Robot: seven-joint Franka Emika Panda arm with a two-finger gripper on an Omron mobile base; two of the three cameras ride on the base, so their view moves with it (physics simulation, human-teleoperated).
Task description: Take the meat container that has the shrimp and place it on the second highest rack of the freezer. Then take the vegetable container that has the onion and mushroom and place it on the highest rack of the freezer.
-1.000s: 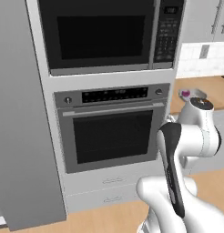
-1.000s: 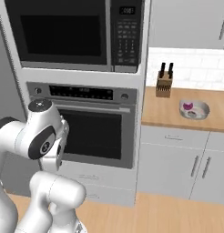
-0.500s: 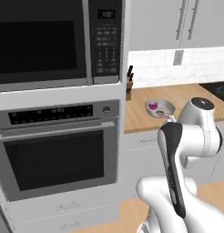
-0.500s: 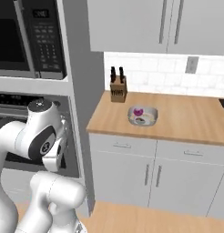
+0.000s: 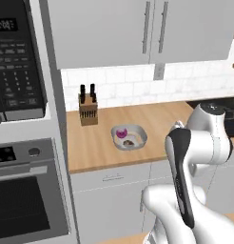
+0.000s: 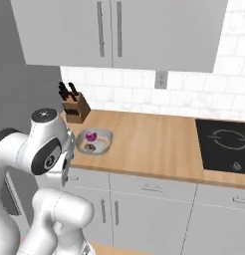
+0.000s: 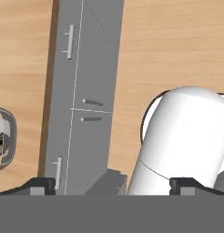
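Your inventory, nearest item first:

1. Gripper (image 7: pixel 113 185): in the hand view you have its two dark tips at the bottom edge, set wide apart, nothing visible between them. It looks down past the cabinet fronts to a wooden floor.
2. Base cabinets (image 6: pixel 144 209): grey doors with bar handles under the wooden tabletop (image 5: pixel 102 143).
3. Vegetable container (image 5: pixel 129 137): the rounded grey tub you need sits flat on the tabletop, near its front edge, well apart from the gripper. From the right base view you find it at (image 6: pixel 94 141), left of the tabletop's middle. In the hand view a part of its rim shows at the left edge (image 7: pixel 5 141).
4. Onion (image 5: pixel 121 133): purple piece inside the tub, toward the back.
5. Mushroom (image 5: pixel 129 142): dark brown lump inside the tub, just beside the onion, toward the front.
6. Knife block (image 5: pixel 88 110): behind the tub, near the tiled wall, dark handles upright.
7. Cooktop (image 6: pixel 225 145): black, set in the tabletop's right end.
8. Oven stack (image 5: pixel 21 157): left of the tabletop.
9. Wall cabinets (image 5: pixel 138 31): grey, above the tiles
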